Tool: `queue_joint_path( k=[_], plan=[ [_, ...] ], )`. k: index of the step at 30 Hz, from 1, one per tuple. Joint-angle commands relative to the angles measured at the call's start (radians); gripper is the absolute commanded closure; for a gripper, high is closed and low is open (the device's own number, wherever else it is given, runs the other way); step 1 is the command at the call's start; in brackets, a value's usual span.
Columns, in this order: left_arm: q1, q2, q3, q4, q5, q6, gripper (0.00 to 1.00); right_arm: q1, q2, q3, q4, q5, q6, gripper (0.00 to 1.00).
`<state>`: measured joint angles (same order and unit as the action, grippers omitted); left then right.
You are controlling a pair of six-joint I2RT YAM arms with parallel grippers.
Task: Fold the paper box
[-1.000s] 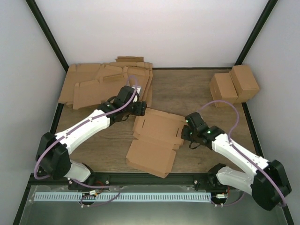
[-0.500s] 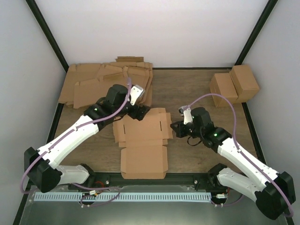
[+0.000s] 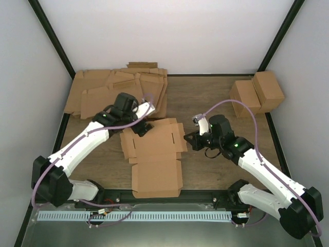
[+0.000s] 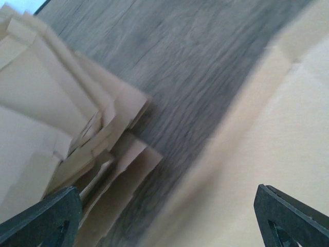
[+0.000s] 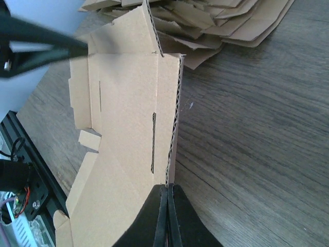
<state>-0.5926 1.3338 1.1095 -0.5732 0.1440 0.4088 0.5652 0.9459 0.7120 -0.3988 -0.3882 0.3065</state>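
Toward the near edge of the desk (image 3: 216, 103), between the two arms, the paper box (image 3: 154, 154) lies as an unfolded blank with its flaps spread out. The right gripper (image 3: 188, 140), fingers pressed together with the cardboard pinched between them, holds the blank's right edge up off the desk. The left gripper (image 3: 143, 126), jaws spread wide, hovers over the blank's far-left corner, seemingly ready to take a flap. Spare cardboard sheets (image 3: 113, 92) are stacked at the far-left corner and two folded cartons (image 3: 257, 92) stand at the far-right, well apart from the work.
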Motion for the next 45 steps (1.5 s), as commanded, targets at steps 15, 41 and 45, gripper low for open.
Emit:
queue_joint_path(
  k=[15,41,45],
  plan=[
    [0.165,0.139,0.097,-0.198,0.513,0.322,0.51,-0.003,0.034,0.092,-0.049,-0.051,-0.072,0.99],
    [-0.184,-0.160,-0.123,0.066,-0.290,-0.081,0.96,-0.002,0.065,-0.006,0.088,0.063,0.138,0.28],
    [-0.242,-0.156,-0.149,0.102,-0.434,-0.091,0.96,-0.002,0.050,-0.039,0.078,0.059,0.162,0.26]
  ],
)
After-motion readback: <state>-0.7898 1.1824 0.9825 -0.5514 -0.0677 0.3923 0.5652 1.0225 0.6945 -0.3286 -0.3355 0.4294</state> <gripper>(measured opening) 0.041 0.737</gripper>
